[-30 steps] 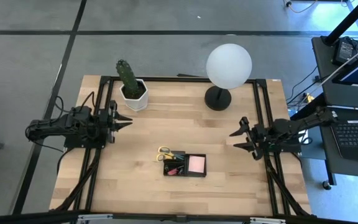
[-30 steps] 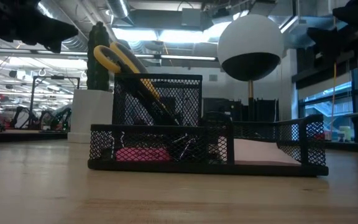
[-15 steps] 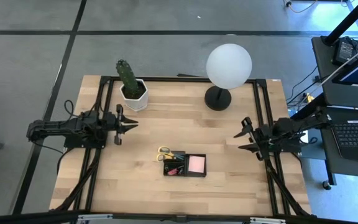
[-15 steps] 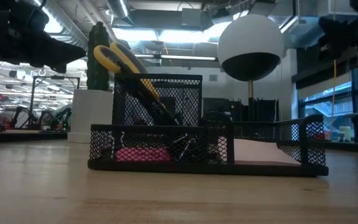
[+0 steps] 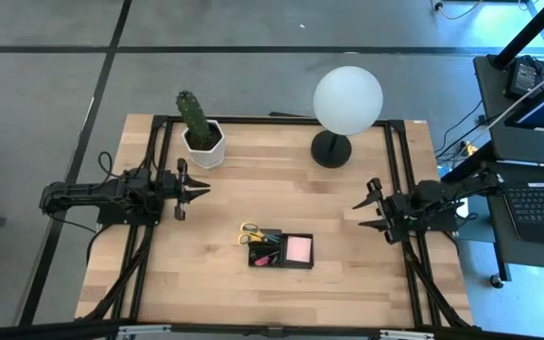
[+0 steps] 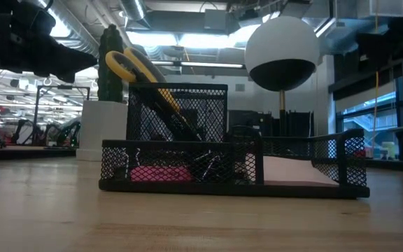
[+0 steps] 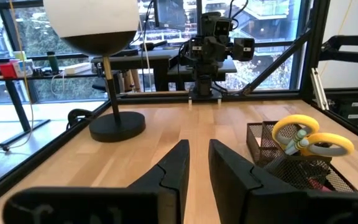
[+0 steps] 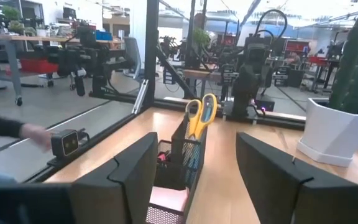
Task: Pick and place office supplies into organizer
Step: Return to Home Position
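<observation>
Black mesh organizer (image 5: 296, 235) stands near the middle of the wooden table (image 5: 206, 274), toward the edge away from the potted cactus (image 5: 195, 115) and the white globe lamp (image 5: 348, 99), with both arms well apart from it. Its tall cup section, at the end nearer the left arm, holds the yellow-handled scissors (image 6: 128, 66) handles up and leaning out over the rim; dark shafts stand in the cup with them, too tangled to tell apart. The low compartment in front of the cup holds a small pink-red eraser (image 6: 159, 173), seen through the mesh, with small dark pieces beside it that cannot be made out. The wider compartment at the end nearer the right arm holds the pink sticky-note pad (image 5: 297, 248) lying flat. The left gripper (image 5: 201, 187) hangs above the table's left side, near the cactus pot and pointing inward; its fingers are drawn all but together with only a slit between them, and nothing is in them. The right gripper (image 5: 359, 216) hangs above the table's right side, facing the left one, its fingers spread wide and holding nothing. In the right wrist view a person's hand (image 8: 37, 133) shows blurred beyond the table edge.
</observation>
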You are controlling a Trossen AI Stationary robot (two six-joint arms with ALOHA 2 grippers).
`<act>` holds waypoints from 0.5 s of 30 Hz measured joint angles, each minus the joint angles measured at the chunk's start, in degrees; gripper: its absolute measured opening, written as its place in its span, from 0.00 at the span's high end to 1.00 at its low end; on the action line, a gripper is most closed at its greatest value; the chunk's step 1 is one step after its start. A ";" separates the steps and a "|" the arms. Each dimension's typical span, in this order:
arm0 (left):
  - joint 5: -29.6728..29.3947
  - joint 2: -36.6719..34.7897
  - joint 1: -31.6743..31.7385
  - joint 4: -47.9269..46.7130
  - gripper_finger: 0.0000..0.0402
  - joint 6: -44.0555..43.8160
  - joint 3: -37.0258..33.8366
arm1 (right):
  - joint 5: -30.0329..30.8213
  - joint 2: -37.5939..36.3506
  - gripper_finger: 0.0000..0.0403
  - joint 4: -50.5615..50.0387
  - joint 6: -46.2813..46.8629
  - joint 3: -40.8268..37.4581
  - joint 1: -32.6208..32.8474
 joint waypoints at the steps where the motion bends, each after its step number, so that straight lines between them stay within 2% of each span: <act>1: 0.00 0.00 0.00 0.00 0.86 0.00 0.00 | 0.01 0.01 0.46 -0.17 0.00 0.00 0.00; 15: 0.00 0.00 0.00 0.00 0.86 0.02 0.00 | 0.01 0.06 0.46 -0.32 0.15 0.00 0.00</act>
